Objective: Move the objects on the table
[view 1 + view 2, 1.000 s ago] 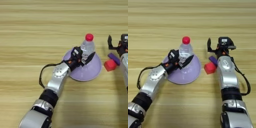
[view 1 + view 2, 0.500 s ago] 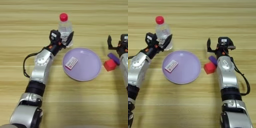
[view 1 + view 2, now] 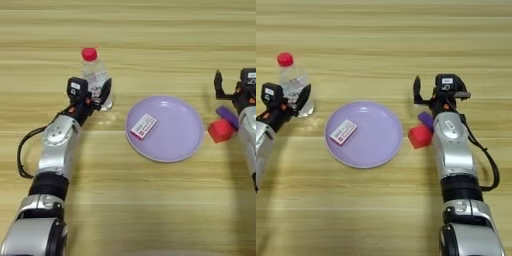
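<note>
A clear plastic bottle (image 3: 96, 80) with a red cap (image 3: 89, 54) is held just above the table (image 3: 125, 30), left of the lilac plate (image 3: 187, 125). My left gripper (image 3: 92, 93) is shut on the bottle's lower half, one black finger on each side. A white-and-red card (image 3: 143, 126) lies on the left part of the plate. The red cube (image 3: 419, 136) and the purple block (image 3: 426, 120) touch each other just right of the plate. Just behind them my right gripper (image 3: 431, 92) is open and holds nothing.
The left arm reaches in from the lower left, with a black cable (image 3: 22, 150) looping beside it. The right forearm (image 3: 453, 150) runs along the right side, close to the cube.
My left gripper carried the bottle off the plate, first up and left, then further left and down towards the table. The card came into view. The right arm stayed still.
</note>
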You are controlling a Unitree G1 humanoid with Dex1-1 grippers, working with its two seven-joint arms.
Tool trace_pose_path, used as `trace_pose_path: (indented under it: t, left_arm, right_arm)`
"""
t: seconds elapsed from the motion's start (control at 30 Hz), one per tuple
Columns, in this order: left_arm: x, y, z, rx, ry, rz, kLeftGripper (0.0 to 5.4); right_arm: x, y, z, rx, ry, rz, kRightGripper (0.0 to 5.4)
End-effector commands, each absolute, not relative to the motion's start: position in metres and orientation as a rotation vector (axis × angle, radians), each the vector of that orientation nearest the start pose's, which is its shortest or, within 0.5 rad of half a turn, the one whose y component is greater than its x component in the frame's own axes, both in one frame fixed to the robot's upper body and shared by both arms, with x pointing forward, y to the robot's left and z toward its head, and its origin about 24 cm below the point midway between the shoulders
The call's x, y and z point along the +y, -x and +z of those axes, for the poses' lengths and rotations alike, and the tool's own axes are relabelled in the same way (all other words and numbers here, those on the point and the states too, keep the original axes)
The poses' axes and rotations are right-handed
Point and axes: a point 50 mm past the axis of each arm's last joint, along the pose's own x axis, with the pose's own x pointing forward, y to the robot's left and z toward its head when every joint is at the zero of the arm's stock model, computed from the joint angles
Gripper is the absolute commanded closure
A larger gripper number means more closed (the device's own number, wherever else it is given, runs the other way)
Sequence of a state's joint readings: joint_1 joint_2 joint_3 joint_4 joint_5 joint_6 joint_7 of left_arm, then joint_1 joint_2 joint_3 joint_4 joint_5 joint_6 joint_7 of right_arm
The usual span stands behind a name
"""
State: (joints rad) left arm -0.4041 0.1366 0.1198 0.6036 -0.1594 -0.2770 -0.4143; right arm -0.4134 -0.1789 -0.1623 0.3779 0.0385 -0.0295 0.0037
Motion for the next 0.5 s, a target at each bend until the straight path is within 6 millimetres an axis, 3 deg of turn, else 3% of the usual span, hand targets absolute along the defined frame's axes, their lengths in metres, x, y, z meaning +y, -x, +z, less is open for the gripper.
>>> trace_pose_path:
  t: [0.03, 0.43, 0.5]
  left_arm:
    - [0.168, -0.325, 0.049, -0.121, -0.021, -0.325, 2.31]
    - [0.168, -0.326, 0.032, -0.067, -0.091, -0.317, 2.33]
    - [0.168, -0.326, 0.031, -0.063, -0.098, -0.309, 1.93]
  right_arm:
    - [-0.201, -0.331, 0.084, -0.072, 0.085, -0.103, 0.00]
    - [-0.202, -0.331, 0.084, -0.071, 0.084, -0.102, 0.00]
    - [-0.202, -0.331, 0.084, -0.071, 0.085, -0.102, 0.00]
